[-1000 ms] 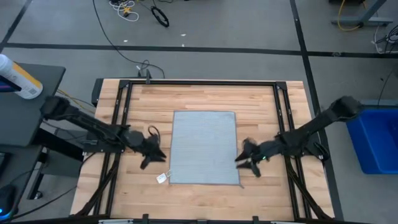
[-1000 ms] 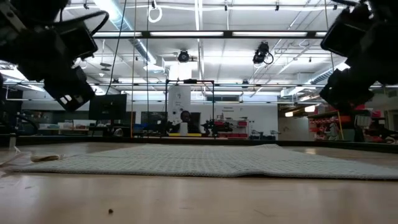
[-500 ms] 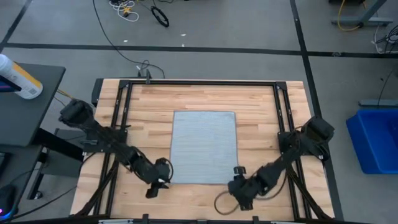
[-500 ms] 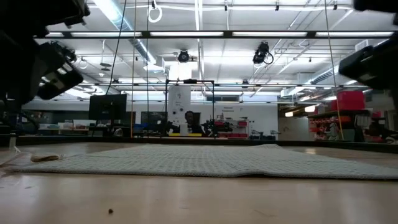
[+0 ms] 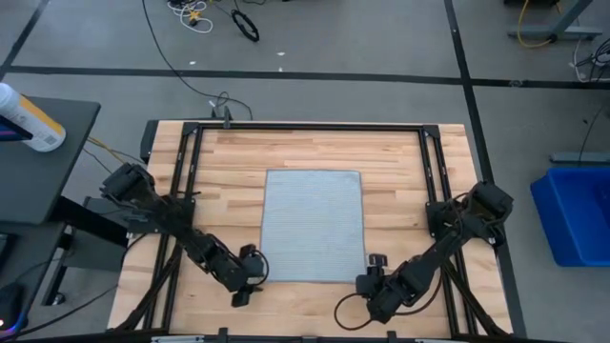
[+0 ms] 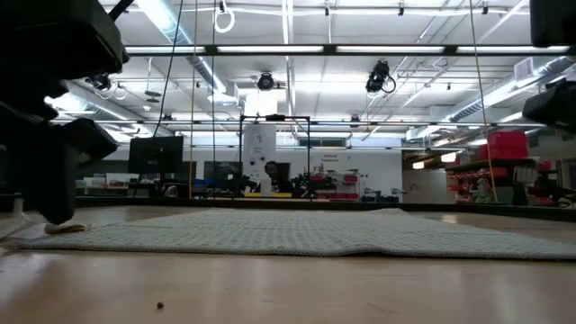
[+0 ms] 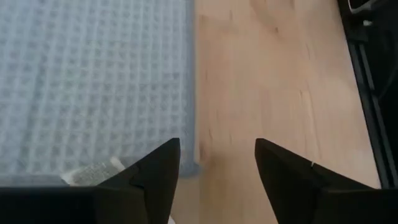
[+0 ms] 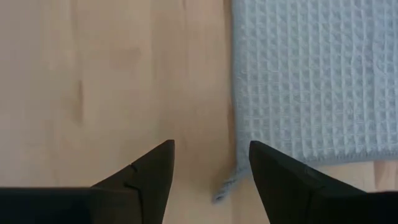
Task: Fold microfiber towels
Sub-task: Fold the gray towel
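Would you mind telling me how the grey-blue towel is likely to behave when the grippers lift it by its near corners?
The towel lies flat with slight ripples along its near edge in the low view, so it will probably hang limp and drape rather than hold shape. Its waffle weave looks grippy, so slipping seems unlikely. It looks thin, so likely light; pushing would probably bunch it on the wooden table.

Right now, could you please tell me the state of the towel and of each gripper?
microfiber towel: spread flat and unfolded on the table, held by neither gripper.
white tag: lying flat at the towel's near left corner.
left gripper: open, at the towel's near left corner.
right gripper: open, at the towel's near right corner.
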